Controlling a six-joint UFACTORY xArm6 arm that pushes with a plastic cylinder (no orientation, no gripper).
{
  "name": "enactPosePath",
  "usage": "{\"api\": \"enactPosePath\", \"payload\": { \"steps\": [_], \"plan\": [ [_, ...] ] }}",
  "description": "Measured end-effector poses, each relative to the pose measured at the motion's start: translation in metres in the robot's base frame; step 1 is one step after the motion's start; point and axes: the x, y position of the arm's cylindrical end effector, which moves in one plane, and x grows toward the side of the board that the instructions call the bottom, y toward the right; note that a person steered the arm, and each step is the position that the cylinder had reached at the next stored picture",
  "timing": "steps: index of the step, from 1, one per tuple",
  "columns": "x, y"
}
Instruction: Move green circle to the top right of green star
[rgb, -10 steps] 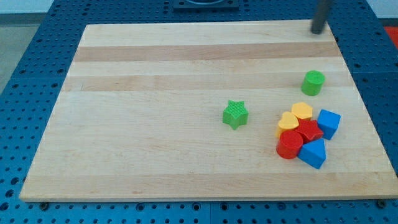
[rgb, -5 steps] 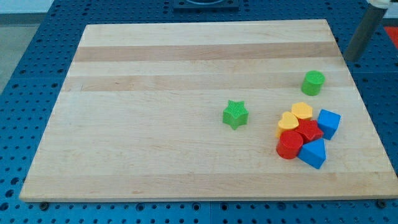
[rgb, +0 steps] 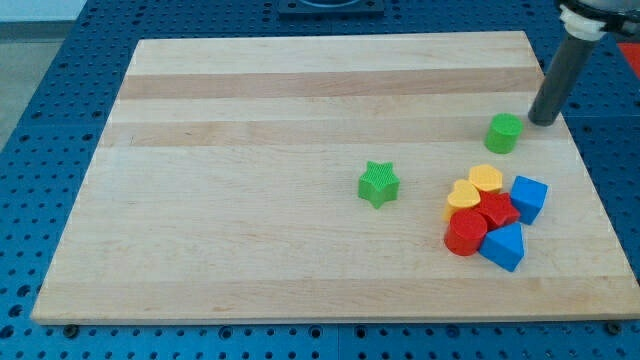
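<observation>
My tip (rgb: 541, 121) is resting on the board (rgb: 250, 100) just to the right of the green circle (rgb: 504, 132), close to the board's right edge; the rod carries no pincer to open or shut. The green circle is sitting up and right of the green star (rgb: 378, 184), well apart, with bare wood lying between them. Below the circle, a cluster of yellow (rgb: 485, 179), red (rgb: 466, 233) and blue (rgb: 528, 197) blocks is crowding the right side.

Two green blocks, circle (rgb: 504, 132) and star (rgb: 378, 184); the clump (rgb: 493, 218) is yellow, red and blue. Pale striped wood board (rgb: 250, 150), dark rod (rgb: 556, 80).
</observation>
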Motion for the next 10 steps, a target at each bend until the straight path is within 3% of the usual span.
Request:
{"api": "enactPosePath", "payload": {
  "steps": [3, 4, 5, 8, 10],
  "plan": [
    [0.011, -0.05],
    [-0.012, -0.036],
    [0.0, 0.005],
    [0.033, 0.004],
    [0.033, -0.003]
  ]
}}
